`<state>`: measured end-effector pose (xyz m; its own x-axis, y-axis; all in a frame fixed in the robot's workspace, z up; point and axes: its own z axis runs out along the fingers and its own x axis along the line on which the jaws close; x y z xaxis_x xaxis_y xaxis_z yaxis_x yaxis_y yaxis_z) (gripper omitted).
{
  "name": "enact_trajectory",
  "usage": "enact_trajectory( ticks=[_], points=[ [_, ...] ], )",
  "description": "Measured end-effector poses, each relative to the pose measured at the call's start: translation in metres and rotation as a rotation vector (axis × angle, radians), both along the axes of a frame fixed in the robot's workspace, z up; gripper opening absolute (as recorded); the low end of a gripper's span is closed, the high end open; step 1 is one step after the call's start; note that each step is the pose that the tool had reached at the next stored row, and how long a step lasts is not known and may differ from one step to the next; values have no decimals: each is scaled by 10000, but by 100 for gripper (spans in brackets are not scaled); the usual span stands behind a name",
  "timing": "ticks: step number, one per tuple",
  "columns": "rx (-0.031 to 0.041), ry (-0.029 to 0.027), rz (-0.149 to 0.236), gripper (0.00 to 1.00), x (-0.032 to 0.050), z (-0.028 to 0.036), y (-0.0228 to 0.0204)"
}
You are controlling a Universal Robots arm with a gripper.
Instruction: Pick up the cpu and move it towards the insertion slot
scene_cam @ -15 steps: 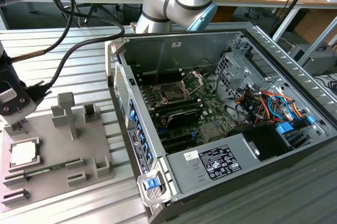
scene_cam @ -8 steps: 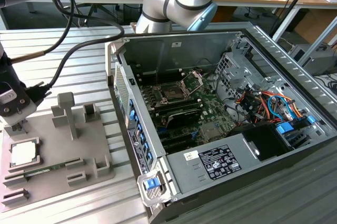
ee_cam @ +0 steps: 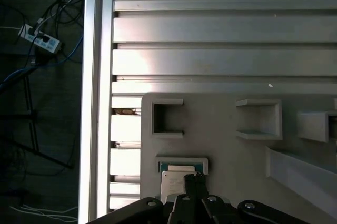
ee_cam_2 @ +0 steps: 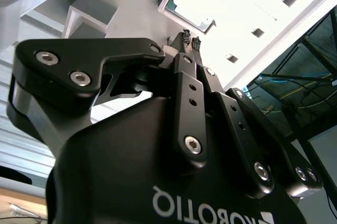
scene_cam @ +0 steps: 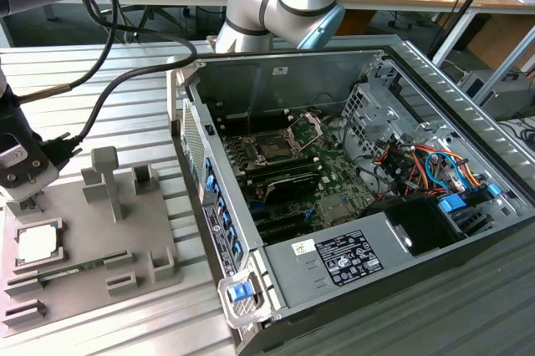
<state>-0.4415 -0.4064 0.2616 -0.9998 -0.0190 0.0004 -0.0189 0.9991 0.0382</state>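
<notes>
The gripper (scene_cam: 28, 199) hangs over the grey holder plate (scene_cam: 100, 247) at the exterior view's left, its fingers (ee_cam_2: 185, 36) drawn together with nothing between them. The cpu (scene_cam: 38, 243) lies flat in its pocket on that plate, directly below the tips in both wrist views. The insertion slot (scene_cam: 272, 149) sits well apart to the exterior view's right, inside the open computer case (scene_cam: 334, 266), its metal frame raised.

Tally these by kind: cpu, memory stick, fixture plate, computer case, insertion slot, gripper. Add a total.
cpu: 1
memory stick: 1
fixture plate: 1
computer case: 1
insertion slot: 1
gripper: 1
Total: 6
</notes>
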Motion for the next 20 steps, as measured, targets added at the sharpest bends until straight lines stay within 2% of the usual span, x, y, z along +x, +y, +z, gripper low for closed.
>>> enact_trajectory(
  ticks=[20],
  points=[
    [-1,0,1,11,-2,-53,-103]
  ],
)
